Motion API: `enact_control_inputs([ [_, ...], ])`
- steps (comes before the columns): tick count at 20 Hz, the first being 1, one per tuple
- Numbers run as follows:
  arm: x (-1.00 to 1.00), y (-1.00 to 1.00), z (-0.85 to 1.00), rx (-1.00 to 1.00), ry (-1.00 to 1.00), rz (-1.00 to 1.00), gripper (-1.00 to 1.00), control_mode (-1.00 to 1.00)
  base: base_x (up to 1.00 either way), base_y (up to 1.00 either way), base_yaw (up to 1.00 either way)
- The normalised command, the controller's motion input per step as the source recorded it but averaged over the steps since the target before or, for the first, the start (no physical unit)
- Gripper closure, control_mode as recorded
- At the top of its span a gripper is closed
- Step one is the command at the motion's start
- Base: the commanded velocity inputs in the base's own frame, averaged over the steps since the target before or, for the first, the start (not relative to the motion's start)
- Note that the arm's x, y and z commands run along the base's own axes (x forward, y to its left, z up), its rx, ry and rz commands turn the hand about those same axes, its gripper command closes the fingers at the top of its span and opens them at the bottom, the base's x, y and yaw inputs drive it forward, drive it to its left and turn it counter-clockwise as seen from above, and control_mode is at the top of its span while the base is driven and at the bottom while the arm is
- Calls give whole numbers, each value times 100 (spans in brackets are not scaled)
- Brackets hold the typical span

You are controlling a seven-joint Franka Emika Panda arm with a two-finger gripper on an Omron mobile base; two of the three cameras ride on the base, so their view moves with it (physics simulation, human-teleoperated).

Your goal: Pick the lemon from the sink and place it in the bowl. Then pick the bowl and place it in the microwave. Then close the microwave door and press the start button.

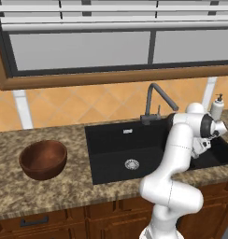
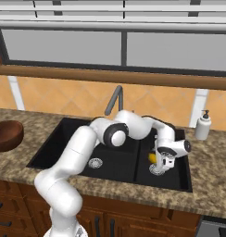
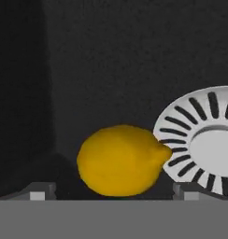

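The yellow lemon (image 3: pixel 120 161) lies on the floor of the black sink (image 3: pixel 134 56), right beside the round metal drain (image 3: pixel 207 140). My gripper (image 3: pixel 115 192) is open, and its two fingertips (image 3: pixel 39 191) stand on either side of the lemon without touching it. From the right base view, the gripper (image 2: pixel 163 166) hangs low in the right basin of the sink (image 2: pixel 57 150), with the lemon (image 2: pixel 152 158) just left of it. The brown wooden bowl (image 1: pixel 43 158) stands empty on the counter left of the sink (image 1: pixel 111 140). The microwave and its door are out of view.
A grey gooseneck faucet (image 1: pixel 155 100) rises behind the sink. A soap dispenser (image 2: pixel 203 125) stands on the counter at the back right. The left basin has its own drain (image 1: pixel 131 164). The granite counter (image 1: pixel 64 191) runs along the front, above wooden cabinets.
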Motion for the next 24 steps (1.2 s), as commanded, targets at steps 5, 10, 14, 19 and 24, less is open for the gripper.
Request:
enact_control_inputs([
  [5,53,0,-49,0,3,-7,-100,-100,0,0,0],
  [10,19,-2,-43,0,0,-3,-100,-100,0,0,0],
  [14,-24,18,-17,0,0,0,-100,-100,0,0,0],
  [19,-19,57,-15,-2,0,0,-100,-100,0,0,0],
  [24,-2,34,-3,-1,0,0,100,-100,0,0,0],
])
